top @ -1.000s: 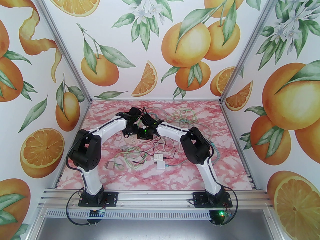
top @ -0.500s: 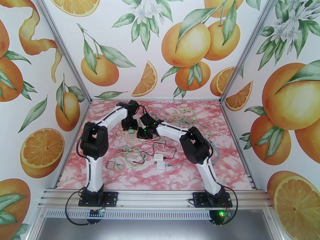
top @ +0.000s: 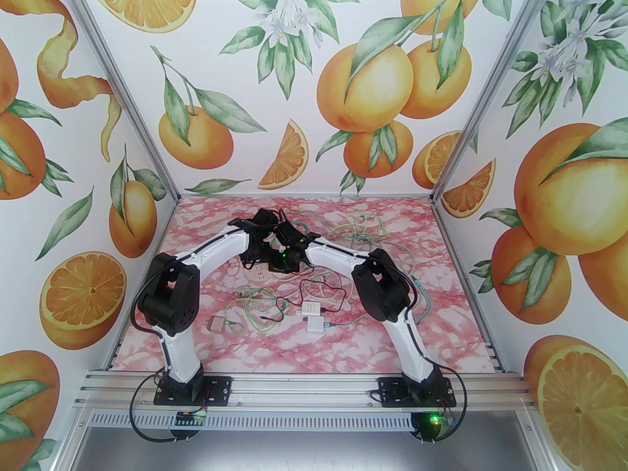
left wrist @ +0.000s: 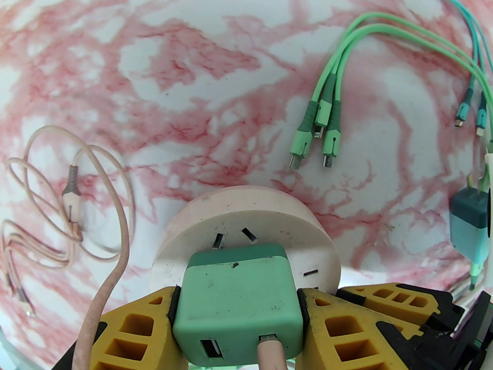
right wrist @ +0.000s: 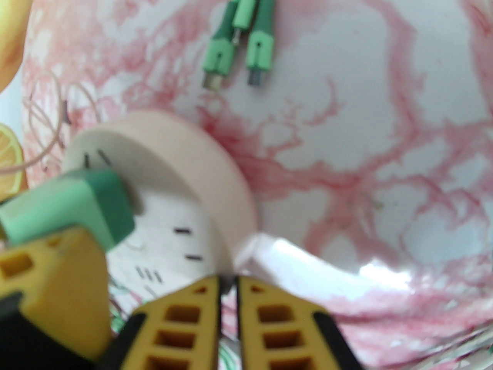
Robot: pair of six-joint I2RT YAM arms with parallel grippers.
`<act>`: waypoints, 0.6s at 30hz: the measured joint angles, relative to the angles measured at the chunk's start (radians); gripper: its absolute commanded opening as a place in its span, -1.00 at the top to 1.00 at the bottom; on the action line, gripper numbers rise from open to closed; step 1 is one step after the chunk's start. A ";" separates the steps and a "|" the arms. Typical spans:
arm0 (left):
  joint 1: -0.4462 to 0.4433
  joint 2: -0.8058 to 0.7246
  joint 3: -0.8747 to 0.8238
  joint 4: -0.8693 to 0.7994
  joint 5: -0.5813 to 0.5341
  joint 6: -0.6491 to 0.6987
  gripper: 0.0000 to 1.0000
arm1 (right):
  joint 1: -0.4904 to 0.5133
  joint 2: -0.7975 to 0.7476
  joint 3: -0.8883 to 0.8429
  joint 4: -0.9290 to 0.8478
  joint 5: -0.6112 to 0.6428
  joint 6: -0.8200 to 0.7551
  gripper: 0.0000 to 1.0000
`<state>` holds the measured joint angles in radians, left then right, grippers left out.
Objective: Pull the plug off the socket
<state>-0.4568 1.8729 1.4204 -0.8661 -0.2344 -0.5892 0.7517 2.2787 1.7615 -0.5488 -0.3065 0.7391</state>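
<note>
A round pinkish-white socket (left wrist: 246,214) lies flat on the marbled table (top: 343,341). A green plug (left wrist: 235,295) stands on its face with a pink cable (left wrist: 269,353) in one of its ports. My left gripper (left wrist: 238,295) is shut on the plug's two sides. In the right wrist view the plug (right wrist: 65,206) sits close over the socket (right wrist: 173,160), with no prong showing between them. My right gripper (right wrist: 227,283) is shut, its tips down at the socket's rim where a white cord leaves. From above, both grippers (top: 257,258) (top: 279,265) meet over the socket (top: 257,276).
Green cable ends (left wrist: 319,129) lie just beyond the socket, and a teal charger (left wrist: 470,222) to the right. White adapters (top: 311,314) and a grey one (top: 216,323) sit nearer the bases. Tangled cables (top: 363,228) fill the far right. Enclosure walls ring the table.
Half a second ago the left arm stood more upright, its gripper drawn back and left with the plug. Now it is low over the socket again. The right arm barely moved.
</note>
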 measured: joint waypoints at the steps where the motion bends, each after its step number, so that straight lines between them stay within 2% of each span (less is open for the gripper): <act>1: 0.000 0.000 0.001 -0.001 0.000 -0.003 0.75 | 0.000 0.000 0.001 0.000 0.000 0.000 0.72; 5: 0.013 0.035 0.060 -0.056 0.019 0.004 0.75 | 0.000 0.001 0.002 -0.001 -0.002 0.000 0.72; 13: 0.093 0.232 0.350 -0.262 0.143 0.122 0.75 | 0.001 0.006 0.003 0.021 0.017 0.000 0.72; 18: 0.112 0.256 0.388 -0.298 0.181 0.150 0.78 | 0.002 0.006 0.004 0.028 0.026 0.000 0.72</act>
<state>-0.3447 2.1288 1.8084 -1.1645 -0.0532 -0.4389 0.7532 2.2852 1.7653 -0.5205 -0.2802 0.7391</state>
